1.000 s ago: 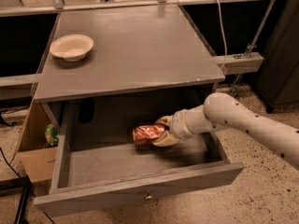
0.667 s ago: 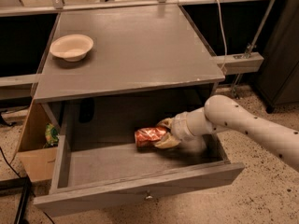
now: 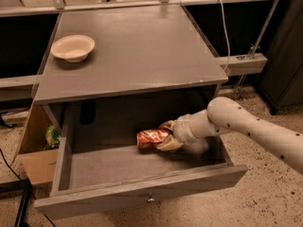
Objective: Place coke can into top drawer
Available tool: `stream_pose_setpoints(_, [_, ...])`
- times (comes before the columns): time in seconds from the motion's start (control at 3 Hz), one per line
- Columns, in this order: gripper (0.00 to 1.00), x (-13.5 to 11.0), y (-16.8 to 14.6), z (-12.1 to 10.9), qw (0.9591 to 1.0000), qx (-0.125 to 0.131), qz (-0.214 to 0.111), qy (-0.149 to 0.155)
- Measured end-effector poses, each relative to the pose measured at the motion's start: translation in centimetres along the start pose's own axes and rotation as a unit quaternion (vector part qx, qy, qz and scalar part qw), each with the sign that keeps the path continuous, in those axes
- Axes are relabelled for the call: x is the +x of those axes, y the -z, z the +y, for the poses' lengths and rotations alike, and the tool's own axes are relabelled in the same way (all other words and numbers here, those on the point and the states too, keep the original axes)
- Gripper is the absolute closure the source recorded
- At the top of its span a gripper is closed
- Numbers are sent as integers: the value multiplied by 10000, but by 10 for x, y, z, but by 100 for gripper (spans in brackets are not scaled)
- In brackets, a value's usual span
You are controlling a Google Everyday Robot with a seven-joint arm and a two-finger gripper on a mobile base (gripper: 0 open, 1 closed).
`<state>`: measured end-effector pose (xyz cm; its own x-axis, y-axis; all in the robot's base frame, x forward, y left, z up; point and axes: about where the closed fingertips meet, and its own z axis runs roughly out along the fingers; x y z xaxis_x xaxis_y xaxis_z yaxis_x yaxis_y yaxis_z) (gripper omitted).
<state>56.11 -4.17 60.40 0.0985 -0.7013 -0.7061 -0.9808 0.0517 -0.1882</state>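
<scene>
The robot's one white, dark-speckled arm (image 3: 265,134) comes in from the right edge of the camera view and slopes up toward the left. It bends at a rounded joint (image 3: 225,113), and from there a short ribbed wrist section (image 3: 189,126) runs nearly level toward the left. At its end is the two-finger tan claw (image 3: 164,136), low inside the pulled-out wide grey wooden top drawer (image 3: 142,193), toward its right rear. One finger (image 3: 166,125) arches over and the other (image 3: 168,145) cups from below, and the two are closed on the right end of the dented red-orange coke can (image 3: 150,138), which lies on its side pointing left.
</scene>
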Motion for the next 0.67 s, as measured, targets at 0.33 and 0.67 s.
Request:
stream_pose_setpoints(0.33, [74,0,0,0,10000,0,0,0])
stream_pose_setpoints(0.67, [50,0,0,0,10000,-1,0,0])
